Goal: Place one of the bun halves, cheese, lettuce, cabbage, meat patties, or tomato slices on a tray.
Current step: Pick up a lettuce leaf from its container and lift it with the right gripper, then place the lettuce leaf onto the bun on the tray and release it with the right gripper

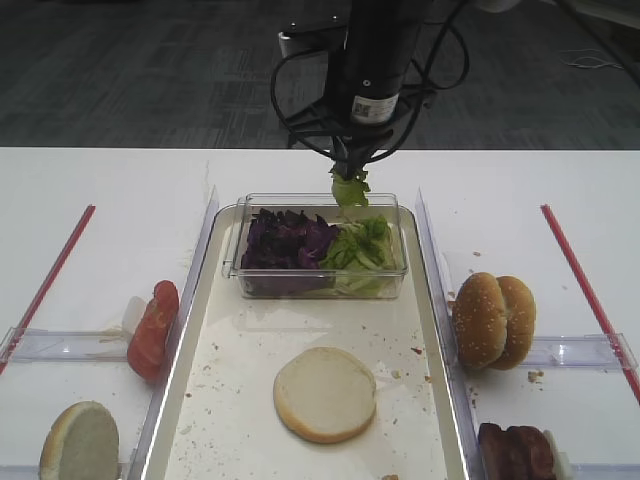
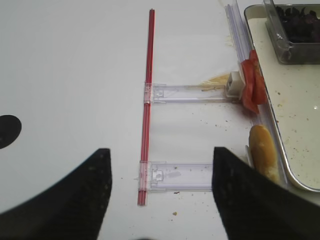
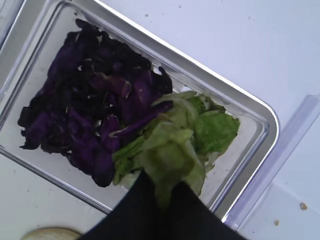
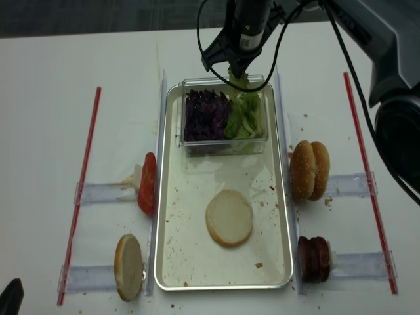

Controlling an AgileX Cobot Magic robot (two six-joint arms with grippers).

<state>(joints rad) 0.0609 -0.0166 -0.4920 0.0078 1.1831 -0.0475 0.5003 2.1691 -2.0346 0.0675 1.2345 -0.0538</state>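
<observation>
Closest to me along the tabletop's [image 1: 100, 190] front edge, one bun half [image 1: 79, 441] stands on edge at the left corner beside a clear plastic divider [image 1: 60, 345], and the meat patties [image 1: 517, 452] stand on edge near the right corner. Between them lies the metal tray [image 1: 436, 330], long side running front to back, its floor speckled with crumbs. On the front half of the tray a bun half [image 1: 325, 393] lies flat, pale cut face up.

A little further back, tomato slices [image 1: 153, 328] lean just beside the tray's left rim, and two sesame bun halves [image 1: 493, 320] stand on edge together just beside its right rim. A red strip [image 1: 48, 285] runs along the tabletop towards each side edge.

At the far end of the tray sits a clear plastic box [image 1: 316, 245]: purple cabbage [image 1: 287, 242] fills its left part, lettuce [image 1: 359, 252] its right.

Above the box's far wall hangs the right tool [image 1: 350, 172], pinched tight on a ruffled lettuce leaf [image 1: 349, 190] that dangles clear over the pile.

The left tool [image 2: 160, 185] hovers over bare tabletop by the left red strip, its dark fingers [image 2: 75, 200] spread wide apart, holding nothing.
</observation>
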